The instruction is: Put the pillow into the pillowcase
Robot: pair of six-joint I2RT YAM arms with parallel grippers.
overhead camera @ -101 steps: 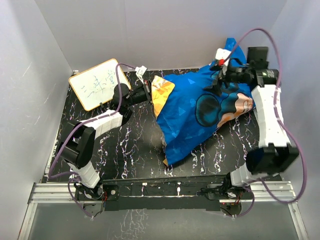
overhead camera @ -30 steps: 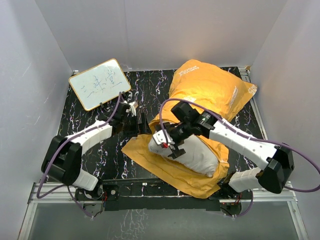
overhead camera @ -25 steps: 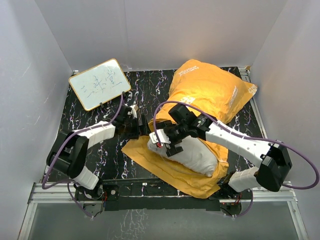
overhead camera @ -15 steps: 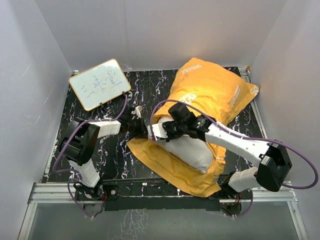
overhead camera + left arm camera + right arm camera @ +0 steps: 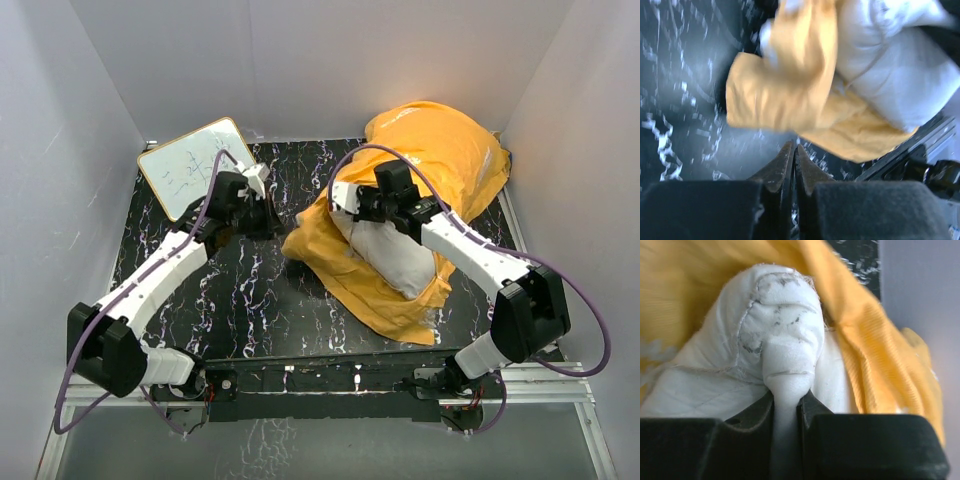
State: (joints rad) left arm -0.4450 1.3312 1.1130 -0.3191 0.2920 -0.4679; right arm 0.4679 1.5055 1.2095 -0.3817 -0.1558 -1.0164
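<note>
Black marbled table (image 5: 250, 310) w/ plain grey walls (image 5: 300, 70) on 3 sides, whiteboard (image 5: 175, 165) at back-left.

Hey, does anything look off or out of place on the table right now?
Yes: the left pincer is shut on nothing, the floppy orange-yellow cloth pillowcase lying loose just beyond it. The plump white pillow pokes out, pinched by the right pincer.

pillow (image 5: 398, 258): far end hidden inside pillowcase (image 5: 445, 160)
whiteboard (image 5: 180, 170): corner behind left arm (image 5: 160, 275), writing unreadable
left wrist view: pillowcase and tabletop (image 5: 680, 100) blurred
right wrist view: pillow cut off at left edge
</note>
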